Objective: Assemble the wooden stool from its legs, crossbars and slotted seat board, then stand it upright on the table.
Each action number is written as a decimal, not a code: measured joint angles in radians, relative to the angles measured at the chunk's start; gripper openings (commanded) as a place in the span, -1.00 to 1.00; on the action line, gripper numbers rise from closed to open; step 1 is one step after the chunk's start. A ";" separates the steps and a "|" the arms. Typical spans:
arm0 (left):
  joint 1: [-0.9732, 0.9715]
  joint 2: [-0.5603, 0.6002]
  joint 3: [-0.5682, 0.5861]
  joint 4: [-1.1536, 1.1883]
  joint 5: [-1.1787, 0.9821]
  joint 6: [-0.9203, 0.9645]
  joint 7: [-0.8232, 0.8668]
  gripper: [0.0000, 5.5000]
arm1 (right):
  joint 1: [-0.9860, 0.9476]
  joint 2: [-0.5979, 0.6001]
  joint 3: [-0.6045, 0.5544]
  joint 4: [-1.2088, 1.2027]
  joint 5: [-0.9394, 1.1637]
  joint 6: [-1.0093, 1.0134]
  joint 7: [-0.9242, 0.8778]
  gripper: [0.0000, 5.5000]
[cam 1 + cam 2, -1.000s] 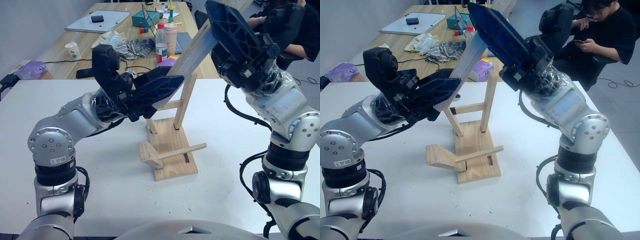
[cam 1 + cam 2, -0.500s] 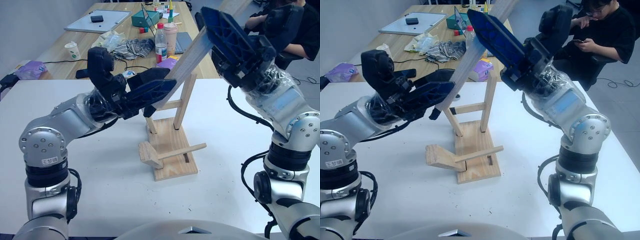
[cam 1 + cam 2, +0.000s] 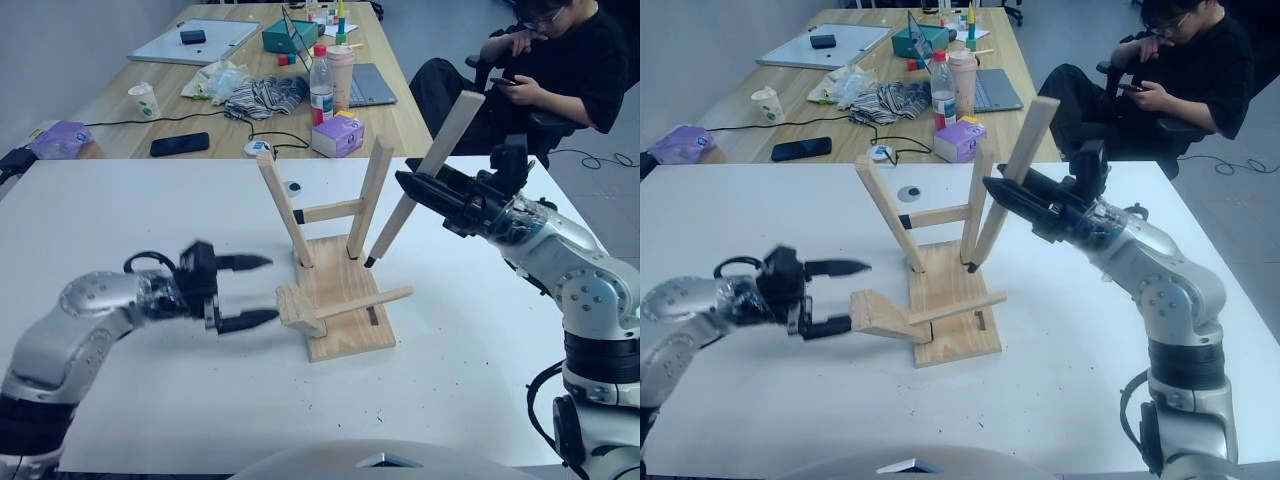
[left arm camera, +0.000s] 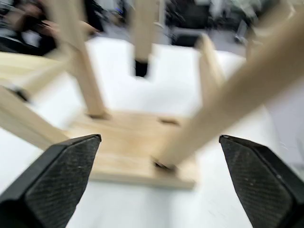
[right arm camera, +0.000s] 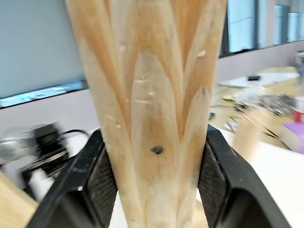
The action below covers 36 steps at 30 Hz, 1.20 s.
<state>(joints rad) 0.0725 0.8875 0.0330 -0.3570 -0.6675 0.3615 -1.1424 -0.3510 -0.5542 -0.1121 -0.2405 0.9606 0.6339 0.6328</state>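
1. Left eye view puts the left end effector [image 3: 262,290] closest to us, low over the white bench [image 3: 120,220]. Its two fingers are wide apart and hold nothing. They point at the near left leg.
2. Just past it, the near left leg stands leaning in a slot of the seat board. A thin crossbar [image 3: 368,298] sticks out of it and reaches through the air above the board.
3. The seat board [image 3: 345,338] lies flat on the bench. It works like a holder, with slots for the legs. Three slots are filled, by the left standing leg [image 3: 283,205], the right standing leg [image 3: 368,195] and the near left leg. The first two lean a little, and a short crossbar [image 3: 328,211] joins them. One slot [image 3: 372,316] by the right edge looks bare.
4. The right end effector [image 3: 410,188] is clamped on the held leg [image 3: 448,130]. In the right wrist view its dark pads [image 5: 102,183] press both sides of the wood. The leg's dark tip hangs just above the board, beside the right standing leg.
5. I think the job now is to push this leg into a slot.
   - Put the tip right over the hole first.
   - Lean the leg like the others, then push down slowly.
   - The board may slide, so the free end effector could hold it.
   - The thin crossbar is close to the bare slot and may get in the way.
6. Far back, a second bench [image 3: 170,75] carries a paper cup [image 3: 146,100], a bottle [image 3: 321,88], a teal box [image 3: 290,38] and a purple box [image 3: 336,136]. I cannot tell what is inside them.
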 measured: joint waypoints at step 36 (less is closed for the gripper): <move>-0.063 -0.174 -0.059 0.053 0.046 -0.060 -0.048 -0.22 | 0.133 0.082 0.051 0.072 -0.115 0.032 0.214 -0.26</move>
<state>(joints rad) 0.0095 0.7136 -0.0258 -0.3041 -0.6219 0.3010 -1.1909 -0.2180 -0.4723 -0.0608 -0.1685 0.8452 0.6658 0.8466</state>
